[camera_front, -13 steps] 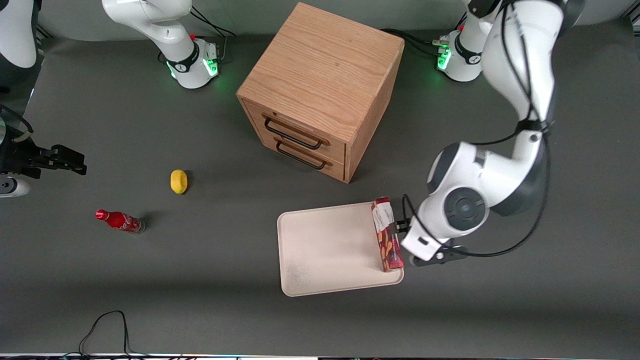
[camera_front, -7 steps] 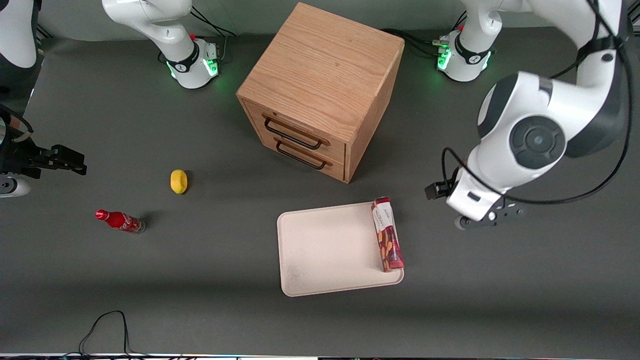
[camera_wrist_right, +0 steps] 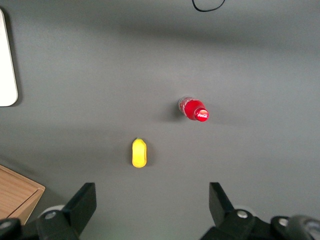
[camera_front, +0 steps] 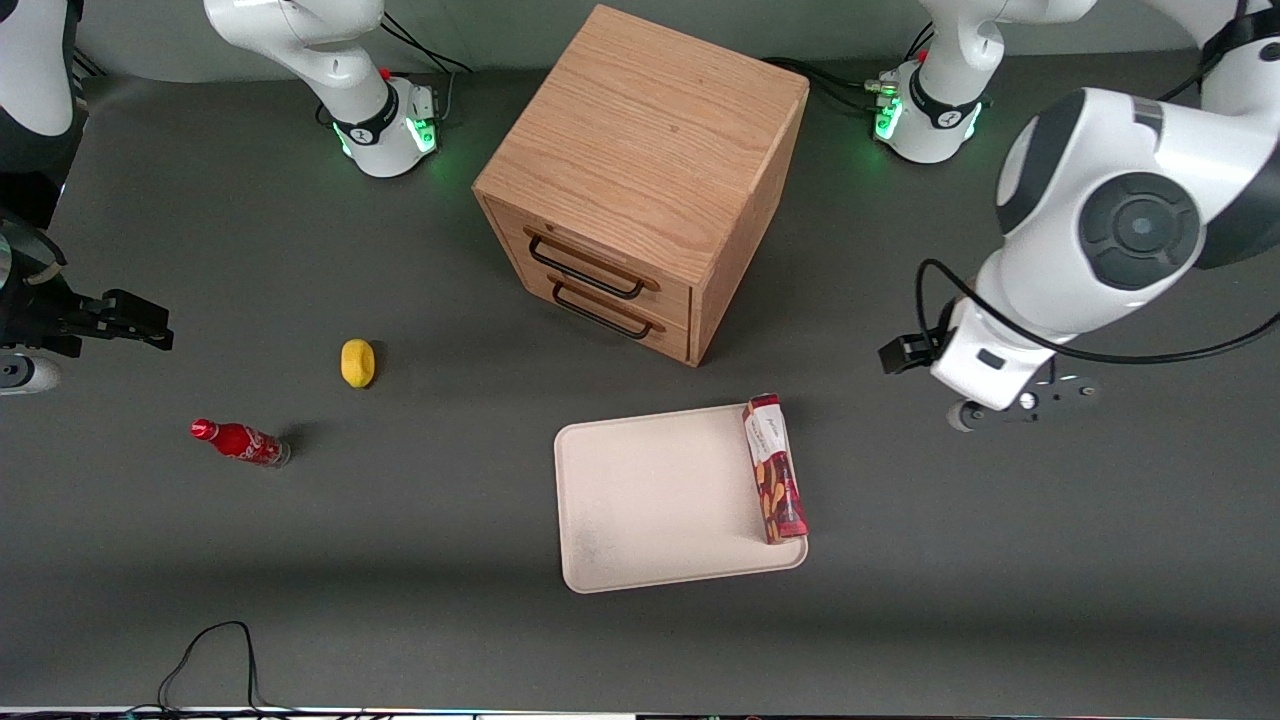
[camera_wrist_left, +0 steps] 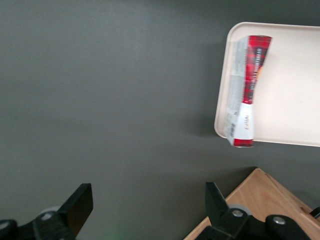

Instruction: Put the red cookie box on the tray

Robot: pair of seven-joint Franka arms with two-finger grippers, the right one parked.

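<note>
The red cookie box [camera_front: 775, 470] lies flat on the cream-white tray [camera_front: 650, 500], along the tray's rim on the side toward the working arm. The box's white label end points toward the wooden cabinet. My left gripper [camera_front: 1020, 403] hangs above the bare table, well clear of the tray toward the working arm's end, open and empty. In the left wrist view the gripper [camera_wrist_left: 148, 210] has its fingers [camera_wrist_left: 80, 206] wide apart with only grey table between them. The box [camera_wrist_left: 247, 90] lies apart from it on the tray [camera_wrist_left: 290, 85].
A wooden two-drawer cabinet [camera_front: 640, 170] stands farther from the front camera than the tray; its corner shows in the left wrist view [camera_wrist_left: 260, 200]. A yellow lemon-like object [camera_front: 357, 362] and a small red soda bottle [camera_front: 240, 442] lie toward the parked arm's end.
The gripper has let go of the box, risen and drawn away from the tray toward the working arm's end. The box stays lying on the tray.
</note>
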